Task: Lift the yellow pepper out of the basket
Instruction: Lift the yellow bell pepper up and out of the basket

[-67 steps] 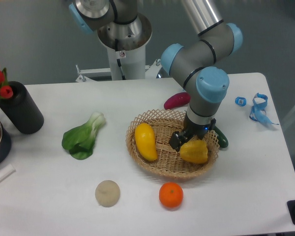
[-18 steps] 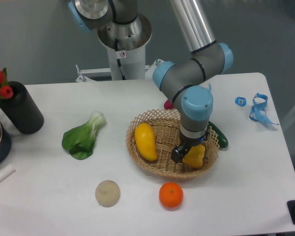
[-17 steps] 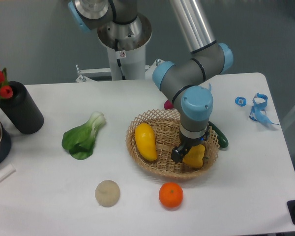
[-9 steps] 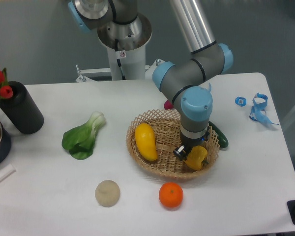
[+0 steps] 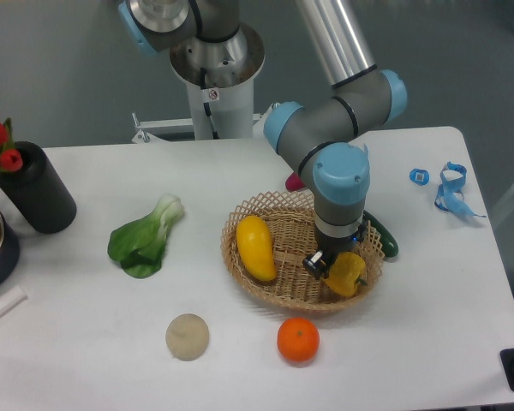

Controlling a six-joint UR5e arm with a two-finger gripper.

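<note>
The yellow pepper is at the right side of the tan wicker basket, tilted, with its underside close to the basket floor. My gripper comes straight down over it and is shut on the yellow pepper. One dark finger shows on the pepper's left side; the other is hidden behind the fruit. Whether the pepper still touches the basket I cannot tell.
A smooth oval yellow fruit lies in the basket's left half. An orange and a pale disc sit in front. Bok choy and a black vase are to the left. A cucumber, an eggplant and a blue strap lie to the right and behind.
The gripper came down over the pepper and closed on it. In the last half second wrist and pepper rose slightly and the pepper tilted.
</note>
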